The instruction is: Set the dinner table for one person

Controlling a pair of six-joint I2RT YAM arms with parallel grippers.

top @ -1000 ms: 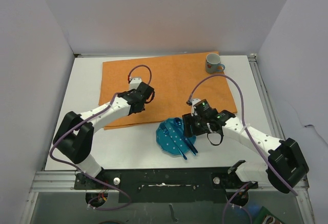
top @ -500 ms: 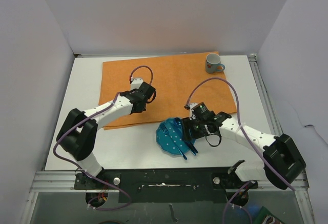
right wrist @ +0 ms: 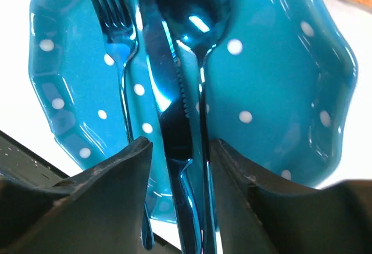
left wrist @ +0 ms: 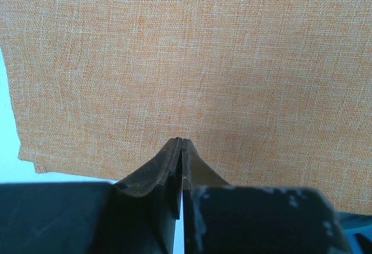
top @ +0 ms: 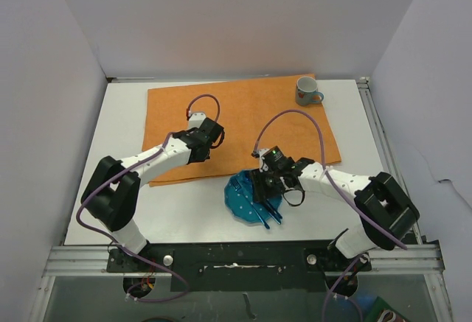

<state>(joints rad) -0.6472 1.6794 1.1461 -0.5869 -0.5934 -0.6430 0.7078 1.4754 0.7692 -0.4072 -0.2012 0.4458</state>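
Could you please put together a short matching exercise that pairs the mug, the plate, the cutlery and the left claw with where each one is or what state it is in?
Things:
1. mug
2. polka-dot plate
3. fork, knife and spoon
4. left claw

Places or states:
A. lying on the plate
B. shut, above the orange cloth
C. on the white tabletop, by the cloth's near edge
D. standing on the cloth's far right corner

Pairs: 1-D, 2-C, 3-A, 4-B

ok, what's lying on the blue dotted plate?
On the plate: a blue fork, knife and spoon, side by side. The right gripper has open jaws straddling the knife and spoon handles; the middle of the fork's handle is hidden behind it.
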